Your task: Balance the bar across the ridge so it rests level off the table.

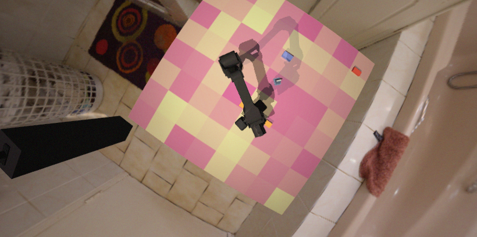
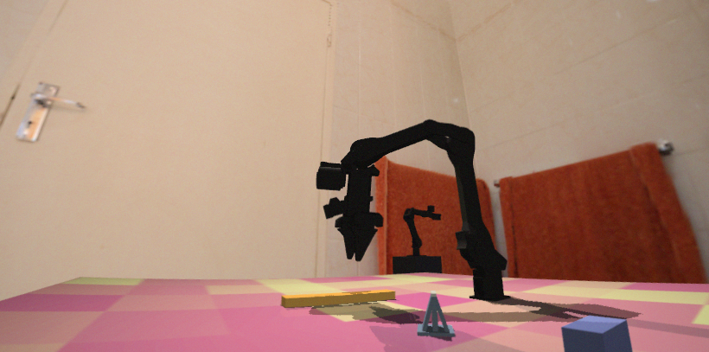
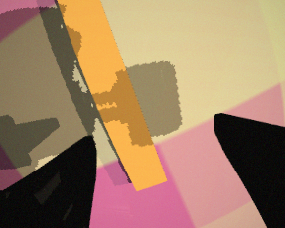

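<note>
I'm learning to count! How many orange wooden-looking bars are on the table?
1. The long orange bar lies on the checkered table below the gripper.

The robot's arm (image 1: 244, 91) (image 2: 404, 143) is matte black throughout, with slim angular links and bulky joints; above the gripper (image 2: 354, 259) (image 3: 155, 133), blocky black housings jut out, and its black fingers taper.

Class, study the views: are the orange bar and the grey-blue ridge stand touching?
Apart. The exterior view shows table surface between the right end of the bar and the ridge stand.
</note>
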### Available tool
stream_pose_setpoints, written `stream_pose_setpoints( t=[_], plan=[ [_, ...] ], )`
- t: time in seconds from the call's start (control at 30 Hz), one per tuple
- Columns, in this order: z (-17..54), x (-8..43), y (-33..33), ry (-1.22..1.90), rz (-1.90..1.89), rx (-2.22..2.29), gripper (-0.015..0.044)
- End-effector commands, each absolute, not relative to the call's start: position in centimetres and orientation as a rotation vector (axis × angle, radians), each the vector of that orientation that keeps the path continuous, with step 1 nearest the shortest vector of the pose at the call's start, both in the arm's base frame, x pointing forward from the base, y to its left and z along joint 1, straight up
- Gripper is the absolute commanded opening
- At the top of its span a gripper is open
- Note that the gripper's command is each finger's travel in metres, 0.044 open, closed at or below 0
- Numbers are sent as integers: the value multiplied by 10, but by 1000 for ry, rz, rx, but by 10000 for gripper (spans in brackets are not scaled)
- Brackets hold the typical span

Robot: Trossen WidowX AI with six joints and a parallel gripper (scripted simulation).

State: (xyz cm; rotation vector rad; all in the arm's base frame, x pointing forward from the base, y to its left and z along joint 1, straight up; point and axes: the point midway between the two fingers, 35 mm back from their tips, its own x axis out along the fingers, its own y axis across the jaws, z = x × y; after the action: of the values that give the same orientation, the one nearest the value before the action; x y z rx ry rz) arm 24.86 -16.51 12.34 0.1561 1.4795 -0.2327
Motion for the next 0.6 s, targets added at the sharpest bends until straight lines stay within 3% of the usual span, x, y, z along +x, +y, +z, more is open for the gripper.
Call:
stream_pose_setpoints(
  t=[0.0, 0.57],
  plan=[
    [120, 256, -153, 1525, -115, 78, 315],
    [72, 260, -147, 1550, -60, 43, 315]
  ],
)
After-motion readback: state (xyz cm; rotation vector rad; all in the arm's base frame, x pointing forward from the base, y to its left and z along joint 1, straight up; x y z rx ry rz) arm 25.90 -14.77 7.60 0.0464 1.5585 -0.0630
